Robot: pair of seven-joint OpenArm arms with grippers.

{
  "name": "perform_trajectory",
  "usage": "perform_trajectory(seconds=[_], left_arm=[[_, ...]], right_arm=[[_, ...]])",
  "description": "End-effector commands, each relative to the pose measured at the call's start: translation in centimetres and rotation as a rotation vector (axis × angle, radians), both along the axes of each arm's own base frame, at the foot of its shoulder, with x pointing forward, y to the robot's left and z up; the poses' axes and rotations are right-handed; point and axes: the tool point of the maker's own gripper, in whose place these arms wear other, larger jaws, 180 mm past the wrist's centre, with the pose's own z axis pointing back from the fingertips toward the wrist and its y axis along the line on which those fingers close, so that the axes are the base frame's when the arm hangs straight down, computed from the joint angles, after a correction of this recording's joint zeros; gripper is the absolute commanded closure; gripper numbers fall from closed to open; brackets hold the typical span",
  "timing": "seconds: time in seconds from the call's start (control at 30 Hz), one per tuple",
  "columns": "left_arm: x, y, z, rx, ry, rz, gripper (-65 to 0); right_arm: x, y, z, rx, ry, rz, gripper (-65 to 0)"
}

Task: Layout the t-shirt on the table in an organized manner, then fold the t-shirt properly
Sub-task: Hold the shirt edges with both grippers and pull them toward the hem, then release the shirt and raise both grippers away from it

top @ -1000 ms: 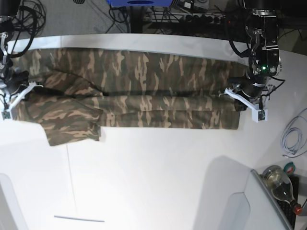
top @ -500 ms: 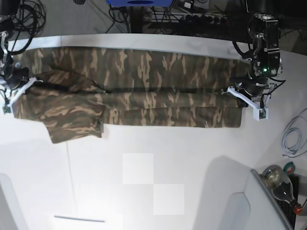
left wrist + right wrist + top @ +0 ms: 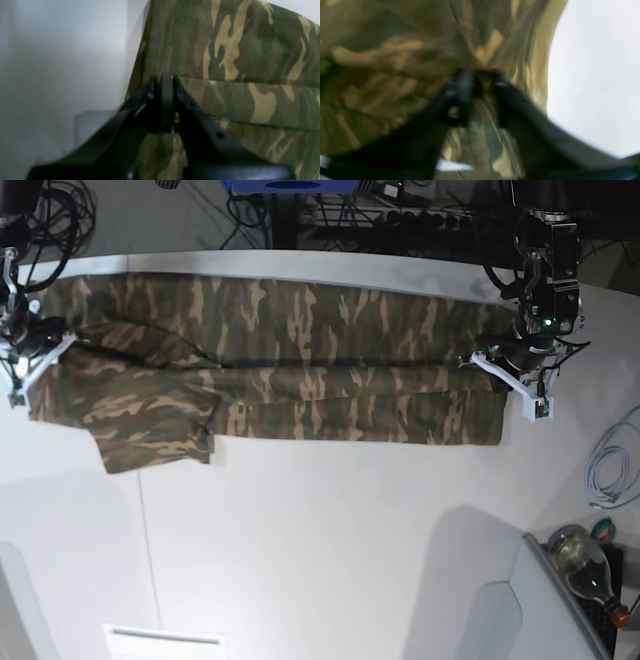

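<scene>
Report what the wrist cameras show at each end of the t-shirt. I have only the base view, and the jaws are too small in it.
Observer: In the left wrist view, the left gripper has its jaws pressed together at a folded edge of the t-shirt.
Operator: Give me the right side.
Observer: The right wrist view is blurred, but the right gripper has its jaws apart, with camouflage cloth showing in the gap.
Operator: Say what lies beyond that cloth.
Observer: Bare white table, right of the shirt's edge.
</scene>
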Motion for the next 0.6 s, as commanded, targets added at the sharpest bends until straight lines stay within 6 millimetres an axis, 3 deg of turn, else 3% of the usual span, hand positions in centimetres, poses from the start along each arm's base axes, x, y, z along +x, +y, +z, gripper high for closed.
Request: perform_trajectory(seconds=[0.0,0.07,0.17,0.3,0.37,0.43,0.57], left_arm=[[0.8,0.6,1.2,0.021,-0.039,-0.001,0.0],[1.0,0.6,1.7,0.025,-0.054,-0.003,-1.6],[1.3,0.5,3.2,0.033,-0.096,-0.011,-21.9],[1.7,2.3,7.4,0.058,-0.211,0.044,-42.1],[1.8,3.4,9.4,0.069,-0.267,0.089,-47.1],[0.9,5.3,10.9,0.089,-0.304,0.153,-47.9],[-1.2,7.7,11.4,0.103,-0.314,0.223,-47.9]], right_arm=[[1.6,-0.7,1.7,-0.022,-0.060,0.001,-21.8],[2.2,-0.4,3.0,-0.024,-0.104,-0.030,-30.3],[3.2,-0.4,5.8,-0.028,-0.213,-0.101,-34.8],[7.2,0.3,8.9,-0.017,-0.323,-0.054,-35.4],[9.8,1.0,8.7,0.021,-0.336,-0.027,-35.4],[12.9,1.7,7.8,0.082,-0.334,-0.011,-35.4],[17.4,2.9,5.8,0.186,-0.339,-0.012,-35.4]])
